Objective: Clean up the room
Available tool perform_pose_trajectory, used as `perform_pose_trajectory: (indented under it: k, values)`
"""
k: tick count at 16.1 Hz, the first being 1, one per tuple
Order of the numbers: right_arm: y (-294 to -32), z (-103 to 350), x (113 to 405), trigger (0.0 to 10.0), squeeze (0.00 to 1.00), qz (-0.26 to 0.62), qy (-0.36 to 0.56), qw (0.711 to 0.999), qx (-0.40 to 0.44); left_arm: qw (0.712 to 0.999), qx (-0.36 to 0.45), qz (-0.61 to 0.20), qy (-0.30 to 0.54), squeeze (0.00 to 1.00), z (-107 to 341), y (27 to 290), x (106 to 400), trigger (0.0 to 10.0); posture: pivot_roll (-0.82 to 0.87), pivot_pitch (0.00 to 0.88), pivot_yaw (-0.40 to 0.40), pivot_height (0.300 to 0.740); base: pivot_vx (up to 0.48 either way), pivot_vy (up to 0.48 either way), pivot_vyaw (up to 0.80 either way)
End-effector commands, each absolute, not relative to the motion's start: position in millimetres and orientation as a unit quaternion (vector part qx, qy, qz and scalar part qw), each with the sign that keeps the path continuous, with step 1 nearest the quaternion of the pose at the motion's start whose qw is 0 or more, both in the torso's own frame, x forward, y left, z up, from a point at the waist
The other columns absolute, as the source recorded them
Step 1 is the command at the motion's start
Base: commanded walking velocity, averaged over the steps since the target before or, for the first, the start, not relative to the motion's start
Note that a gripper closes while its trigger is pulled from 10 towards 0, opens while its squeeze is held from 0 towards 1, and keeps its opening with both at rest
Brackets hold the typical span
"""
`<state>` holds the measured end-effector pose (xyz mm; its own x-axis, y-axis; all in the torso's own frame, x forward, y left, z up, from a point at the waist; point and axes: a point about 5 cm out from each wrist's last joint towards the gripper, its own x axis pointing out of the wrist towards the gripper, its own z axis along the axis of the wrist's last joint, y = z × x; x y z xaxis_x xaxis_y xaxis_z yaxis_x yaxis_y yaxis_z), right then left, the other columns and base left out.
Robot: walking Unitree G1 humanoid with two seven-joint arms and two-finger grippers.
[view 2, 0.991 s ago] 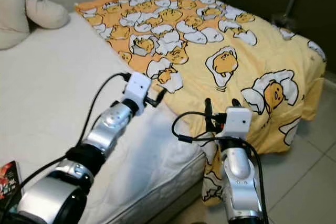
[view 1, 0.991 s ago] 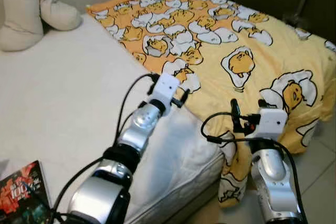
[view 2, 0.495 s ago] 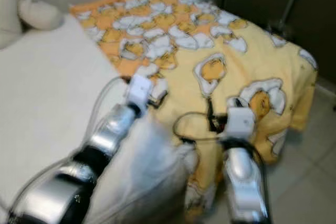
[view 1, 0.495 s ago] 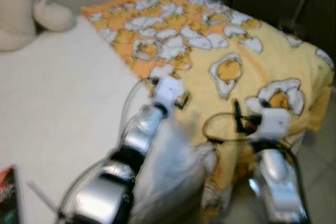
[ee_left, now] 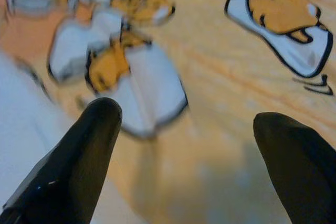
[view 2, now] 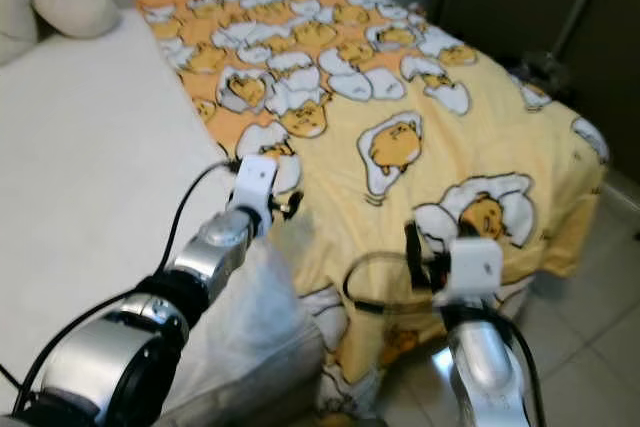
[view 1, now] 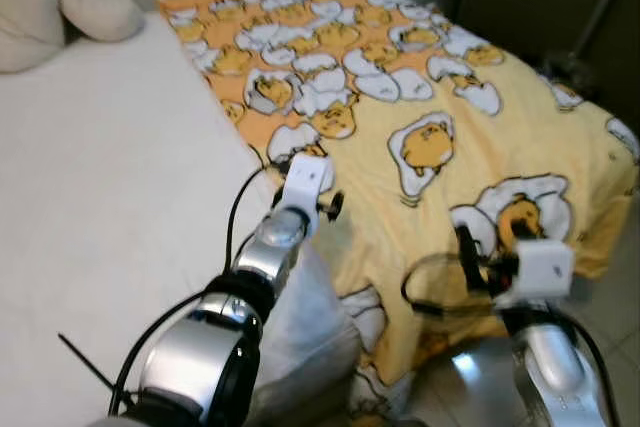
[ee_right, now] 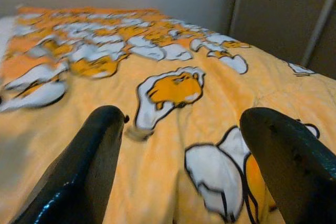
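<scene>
White bed [view 1: 100, 177] carries the yellow egg-print blanket [view 1: 450, 77] ahead of both my hands. I have the left hand [view 1: 325, 205] spread over the blanket's near edge; my right hand [view 1: 470, 252] hangs spread above its draped corner. Cream pillow [view 1: 60, 2] lies well beyond the left hand
</scene>
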<state>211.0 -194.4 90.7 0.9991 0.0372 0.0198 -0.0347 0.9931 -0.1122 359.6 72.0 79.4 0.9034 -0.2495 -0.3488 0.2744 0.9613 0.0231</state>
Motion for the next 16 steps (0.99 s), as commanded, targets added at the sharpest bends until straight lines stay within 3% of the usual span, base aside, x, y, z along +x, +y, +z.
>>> perform_pose_trajectory:
  k: [1,5,9,12,14,16]
  values:
    - [-186.7,95.7,205.5,10.0,0.00,0.044,-0.011,0.998,-0.048,0.976,0.018,-0.108,0.188,0.00,79.1,82.5,362.5,10.0,-0.34,0.090,-0.017,0.740,0.000,0.000,0.00]
    - [-193.1,91.5,169.5,10.0,0.00,0.065,0.052,0.995,-0.055,0.978,-0.001,-0.040,0.207,0.00,72.9,103.4,362.6,10.0,-0.39,0.164,-0.070,0.740,0.000,0.000,0.00]
    - [-194.0,94.8,158.3,10.0,0.00,0.069,0.072,0.994,-0.055,0.966,-0.108,-0.058,0.229,0.00,62.6,91.4,354.8,10.0,-0.41,0.191,-0.083,0.740,0.000,0.000,0.00]
    - [-192.9,96.0,148.7,10.0,0.00,0.067,0.087,0.993,-0.051,0.954,-0.114,-0.048,0.273,0.00,45.4,85.6,342.6,10.0,-0.43,0.204,-0.090,0.740,0.000,0.000,0.00]
    - [-191.7,95.4,142.2,10.0,0.00,0.072,0.101,0.991,-0.049,0.941,-0.161,-0.023,0.296,0.00,36.6,81.8,335.6,10.0,-0.43,0.210,-0.096,0.740,0.000,0.000,0.00]
    - [-192.0,95.6,142.0,10.0,0.00,0.072,0.102,0.991,-0.049,0.937,-0.177,-0.017,0.302,0.00,34.5,80.0,333.6,6.7,-0.43,0.209,-0.098,0.740,0.000,0.000,0.00]
